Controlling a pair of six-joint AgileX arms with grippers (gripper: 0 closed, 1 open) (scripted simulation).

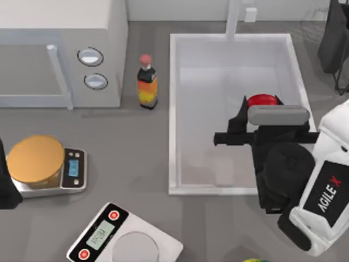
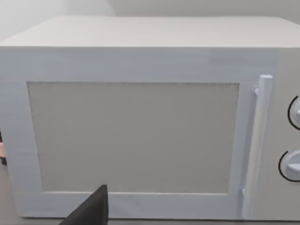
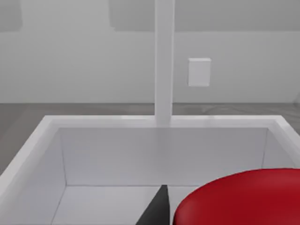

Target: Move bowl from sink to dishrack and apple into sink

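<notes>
The white sink [image 1: 173, 109] takes up the middle right of the table, with its faucet post [image 1: 234, 19] at the back. My right gripper [image 1: 255, 109] hangs over the basin's right half, shut on the red apple [image 1: 262, 100]. In the right wrist view the apple [image 3: 239, 199] bulges large beside one dark finger [image 3: 157, 213], above the basin floor and facing the sink's back wall [image 3: 164, 154]. Thin wires of the dishrack [image 1: 313, 22] show at the far right corner. The bowl is out of view. My left arm [image 1: 5, 183] is parked at the left edge.
A white microwave [image 1: 60, 52] stands at the back left, with a sauce bottle [image 1: 147, 82] between it and the sink. Two kitchen scales sit in front: one with an orange disc [image 1: 35, 159], one bare [image 1: 125, 237]. A dark upright shape [image 1: 334, 41] stands by the rack.
</notes>
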